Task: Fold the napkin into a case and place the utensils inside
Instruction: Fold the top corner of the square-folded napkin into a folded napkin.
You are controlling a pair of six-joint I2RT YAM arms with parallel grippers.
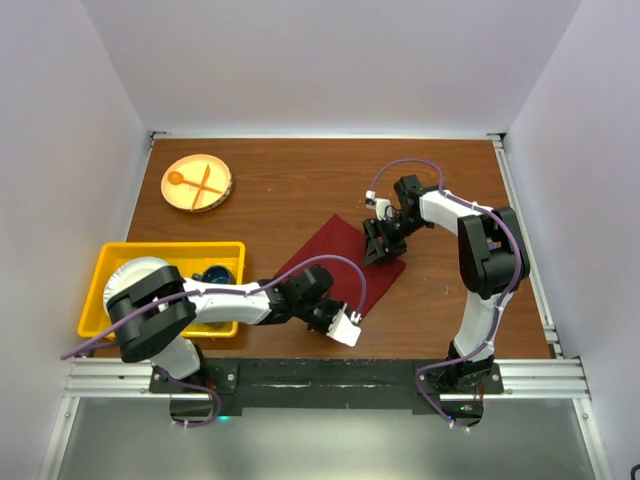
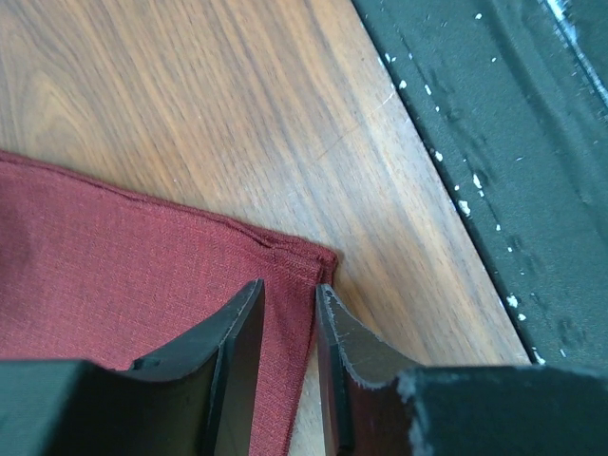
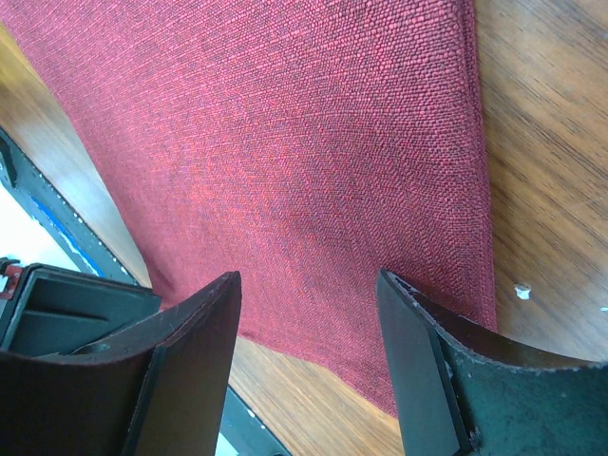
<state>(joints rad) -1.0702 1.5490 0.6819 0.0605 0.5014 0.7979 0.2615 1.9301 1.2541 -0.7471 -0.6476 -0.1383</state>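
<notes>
The maroon napkin point(image 1: 335, 262) lies folded flat as a slanted rectangle in the middle of the wooden table. My left gripper point(image 1: 335, 315) is low over its near corner. In the left wrist view the left gripper point(image 2: 290, 290) stands open by a narrow gap, with the napkin point(image 2: 114, 256) edge lying flat between the fingers. My right gripper point(image 1: 380, 250) hovers over the napkin's right corner. It shows open and wide in the right wrist view point(image 3: 309, 277), with nothing between its fingers and the napkin point(image 3: 285, 123) beneath. The utensils are in view.
A round wooden plate point(image 1: 197, 183) with an orange spoon and fork sits at the back left. A yellow bin point(image 1: 100, 290) holding a white and a blue item stands at the left. The table's dark front rail point(image 2: 494, 123) runs close to the left gripper.
</notes>
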